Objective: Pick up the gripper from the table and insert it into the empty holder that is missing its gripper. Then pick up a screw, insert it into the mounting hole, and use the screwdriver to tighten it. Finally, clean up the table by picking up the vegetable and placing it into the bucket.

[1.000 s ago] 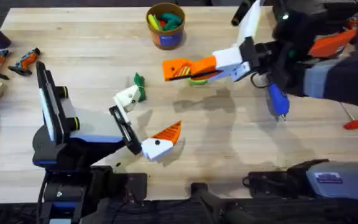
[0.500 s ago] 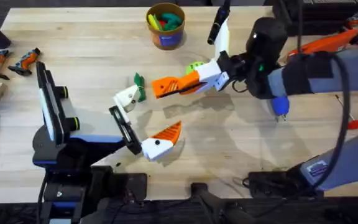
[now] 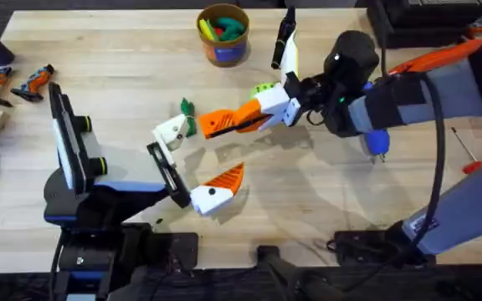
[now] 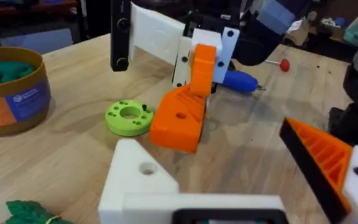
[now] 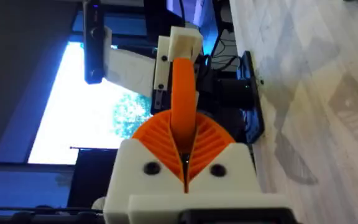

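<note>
The right arm's white-and-orange fingers (image 3: 253, 113) are clenched on the small orange wedge-shaped plastic gripper (image 3: 224, 122), held above the wooden bench (image 3: 124, 75) just beside the white angular plastic holder (image 3: 172, 131). The left arm's fingers (image 3: 197, 165) stand released, the holder being one of them.

Right end effector (image 3: 262, 113), clamped on the gripper (image 3: 224, 122): carried slightly leftward, still near the counter's centre, gripper tip just beside the holder (image 3: 172, 132). Lime-green disc (image 3: 264, 89): formerly hidden beneath the gripper, now exposed behind it. Right arm: swung in over the screwdriver (image 3: 376, 142).
</note>
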